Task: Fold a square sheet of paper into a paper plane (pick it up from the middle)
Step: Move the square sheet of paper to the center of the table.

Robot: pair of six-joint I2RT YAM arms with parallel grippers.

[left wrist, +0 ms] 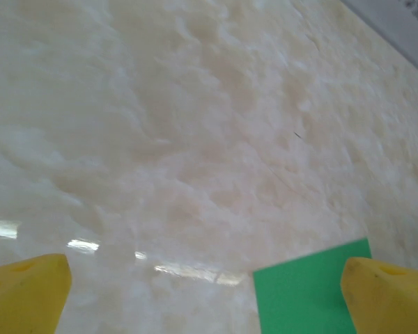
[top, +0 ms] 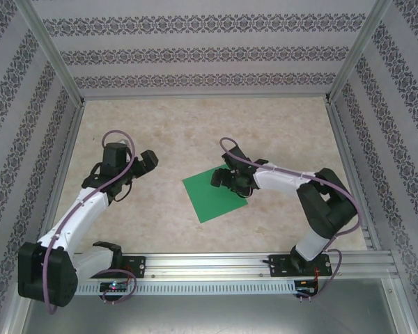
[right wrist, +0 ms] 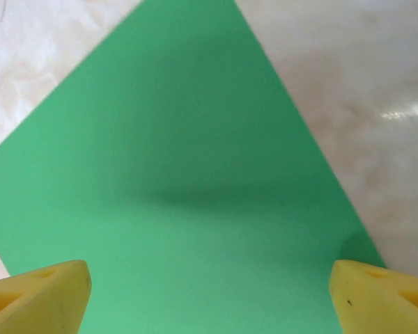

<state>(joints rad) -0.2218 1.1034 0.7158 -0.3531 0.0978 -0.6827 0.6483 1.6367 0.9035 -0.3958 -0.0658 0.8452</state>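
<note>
The thin, flat, bright green square sheet of paper (top: 205, 200) is laid unfolded near the middle of the pale marbled table (top: 285, 132). The right gripper (top: 220, 179) is held over its far right edge, fingers spread wide and nothing pinched. The left gripper (top: 150, 161) is likewise spread, empty, well apart to the left.

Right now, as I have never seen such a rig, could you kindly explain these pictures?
Two white robot arms are bolted at the near edge of a marbled table. One picture looks down from above; the other two come from wrist cameras, so the yellow shapes are fingertips. A flat square sheet of green paper lies on the table, unfolded. The right hand hovers open over it; the left hand is open, apart from it. Nothing is held.
</note>
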